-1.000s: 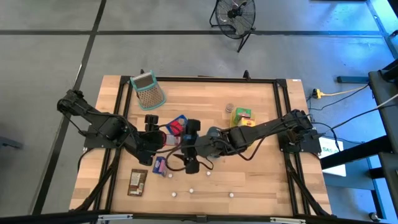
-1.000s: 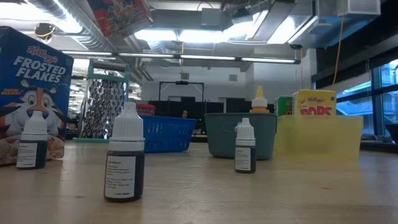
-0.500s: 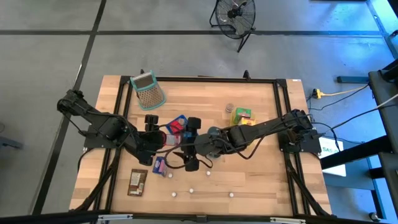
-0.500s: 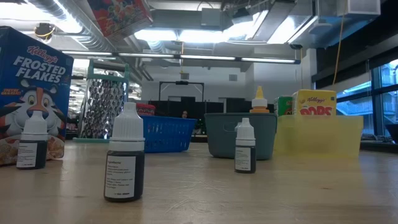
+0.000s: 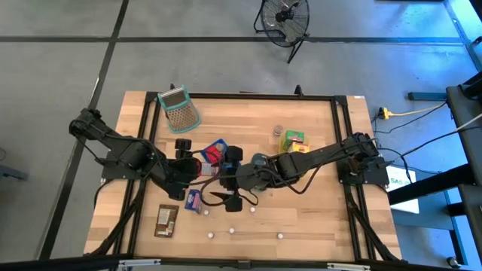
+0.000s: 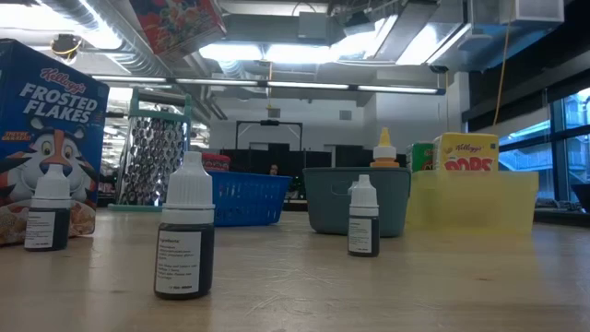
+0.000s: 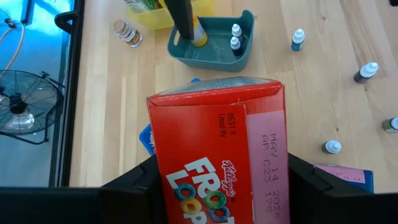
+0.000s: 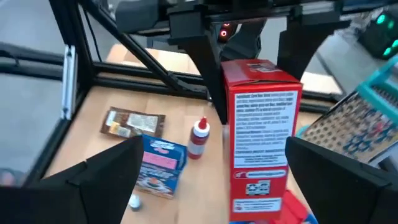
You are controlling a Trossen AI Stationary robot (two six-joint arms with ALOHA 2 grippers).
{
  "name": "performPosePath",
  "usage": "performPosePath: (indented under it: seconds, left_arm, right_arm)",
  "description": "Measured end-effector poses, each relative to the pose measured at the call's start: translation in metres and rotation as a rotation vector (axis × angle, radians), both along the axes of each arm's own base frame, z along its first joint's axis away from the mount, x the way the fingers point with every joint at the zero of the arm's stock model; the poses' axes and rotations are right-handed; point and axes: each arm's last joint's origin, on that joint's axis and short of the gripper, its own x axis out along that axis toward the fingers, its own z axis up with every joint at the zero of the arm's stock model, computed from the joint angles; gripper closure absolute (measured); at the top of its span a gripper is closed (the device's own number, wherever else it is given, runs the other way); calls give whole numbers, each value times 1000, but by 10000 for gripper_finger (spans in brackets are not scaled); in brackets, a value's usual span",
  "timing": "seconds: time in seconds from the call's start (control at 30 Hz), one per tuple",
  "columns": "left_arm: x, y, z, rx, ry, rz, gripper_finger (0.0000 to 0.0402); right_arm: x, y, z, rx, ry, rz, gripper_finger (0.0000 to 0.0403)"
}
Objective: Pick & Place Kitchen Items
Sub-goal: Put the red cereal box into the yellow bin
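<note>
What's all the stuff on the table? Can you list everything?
red cereal box: one, red, in the left gripper
grater: one, teal frame, table corner on the left arm's side
brown packet: one, brown, table's left side
pink packet: one, pink and blue, beside the brown packet
dropper bottles: at least three, white caps
teal tray: one, teal, holds small bottles
left gripper: shut on the red cereal box
right gripper: open, facing it

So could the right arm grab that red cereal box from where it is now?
Probably yes. The right pincer stands wide open facing the red cereal box, one finger on each side, with nothing between them. But the left pincer is clamped on the box, so it would have to let go.
</note>
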Motion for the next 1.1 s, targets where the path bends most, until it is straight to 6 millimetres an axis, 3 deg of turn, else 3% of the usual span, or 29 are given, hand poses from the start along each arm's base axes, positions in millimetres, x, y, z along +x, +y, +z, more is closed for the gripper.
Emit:
performPosePath:
  seconds: [0.33,0.73,0.93,1.1]
  left_arm:
    - [0,0,0,-22,-9,29,203]
    - [5,-3,0,-47,-49,6,203]
    - [5,-4,0,-53,-53,0,203]
    - [7,-3,1,-60,-65,3,203]
  right_arm:
    - [3,1,5,56,-58,-20,11]
    - [7,-11,2,-21,-65,-130,11]
    - [10,-16,1,21,-53,-76,11]
    - [12,-15,0,-49,-57,-40,11]
